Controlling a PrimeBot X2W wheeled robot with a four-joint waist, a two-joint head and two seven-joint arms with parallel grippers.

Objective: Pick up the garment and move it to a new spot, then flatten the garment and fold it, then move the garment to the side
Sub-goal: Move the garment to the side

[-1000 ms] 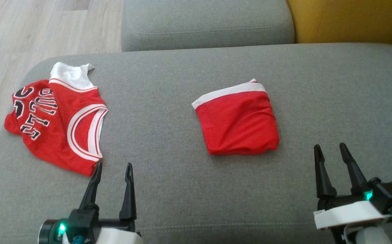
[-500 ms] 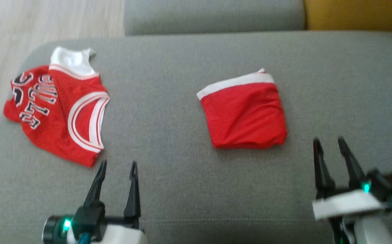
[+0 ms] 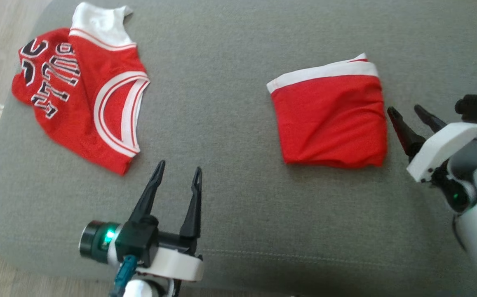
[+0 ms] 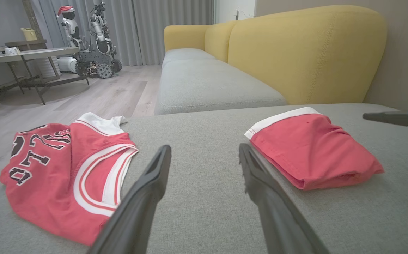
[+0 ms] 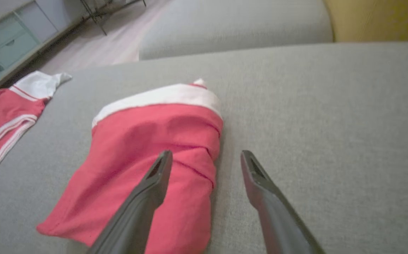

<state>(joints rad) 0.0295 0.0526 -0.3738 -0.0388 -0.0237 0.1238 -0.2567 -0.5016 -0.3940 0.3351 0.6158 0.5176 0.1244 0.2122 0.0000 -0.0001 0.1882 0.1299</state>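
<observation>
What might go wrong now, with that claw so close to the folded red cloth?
The open right gripper sits beside the folded red garment; pinching its edge may catch one layer and undo the fold. The jersey lies at the left edge of the cushion; a nudge might tip it off.

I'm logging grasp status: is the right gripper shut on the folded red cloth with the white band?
No: the right gripper is open, its fingers spread apart beside the edge of the folded red cloth.
</observation>
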